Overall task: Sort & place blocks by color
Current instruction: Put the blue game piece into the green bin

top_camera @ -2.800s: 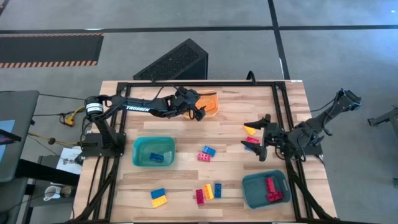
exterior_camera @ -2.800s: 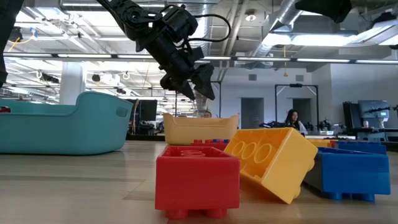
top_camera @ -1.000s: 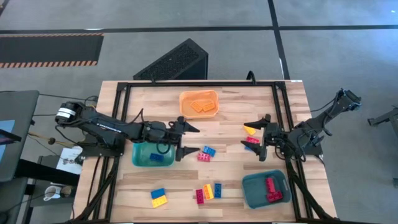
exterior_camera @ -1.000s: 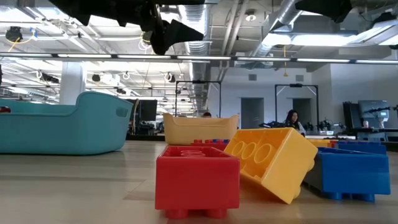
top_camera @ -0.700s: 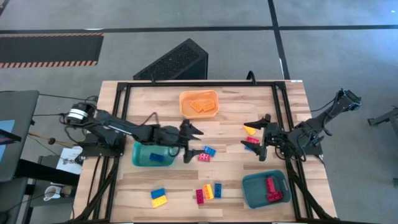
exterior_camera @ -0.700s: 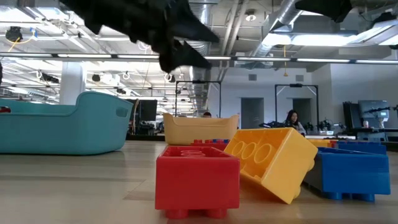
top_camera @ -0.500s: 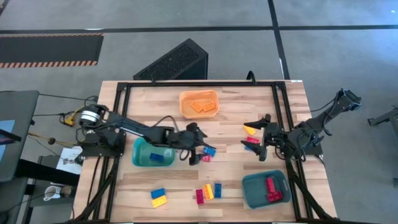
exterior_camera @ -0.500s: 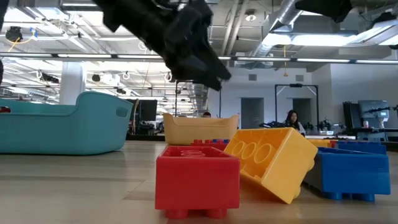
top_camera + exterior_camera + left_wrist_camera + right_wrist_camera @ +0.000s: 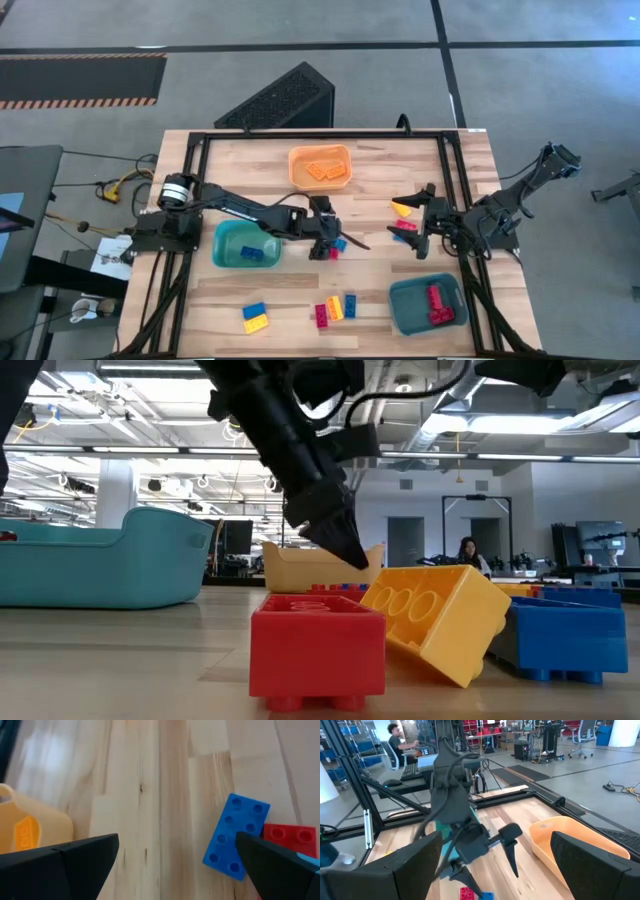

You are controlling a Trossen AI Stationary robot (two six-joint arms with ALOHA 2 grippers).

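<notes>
Left end effector is hovering wide open and empty over the small blue studded plastic brick, which is lying flat on the wooden desk touching a red studded brick. Right end effector is waiting, open and empty, well apart from that blue brick.

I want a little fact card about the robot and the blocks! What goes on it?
left gripper: open, low over the middle of the table, at the blue block and red block
right gripper: open, waiting near the table's right side
orange bin: orange-yellow blocks inside
left teal bin: a blue block inside
right teal bin: red blocks inside
loose blocks: more red, yellow, blue ones along the table's front
</notes>
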